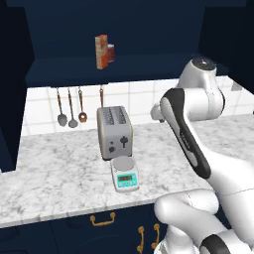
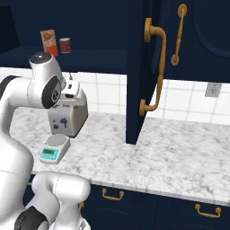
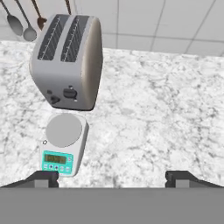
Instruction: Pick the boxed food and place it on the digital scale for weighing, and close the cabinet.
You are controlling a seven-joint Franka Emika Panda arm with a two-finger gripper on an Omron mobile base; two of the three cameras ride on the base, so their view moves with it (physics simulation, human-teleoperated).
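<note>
Pick step not yet begun: the claw (image 3: pixel 112 177), jaws apart and empty, looks down on the digital scale (image 3: pixel 62 143); boxed food (image 1: pixel 101 51) stands well above it on the cabinet (image 2: pixel 137 72) shelf, so the next move calls for a reach upward.

Scale (image 1: pixel 124 174) just before toaster (image 1: pixel 114 131); boxed food (image 1: pixel 101 51) on cab. shelf (image 1: pixel 74 70) above.

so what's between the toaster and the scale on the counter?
Nothing. In the hand view the digital scale sits right in front of the toaster; its round plate nearly meets the toaster's base, with barely a sliver of marble counter showing.
</note>
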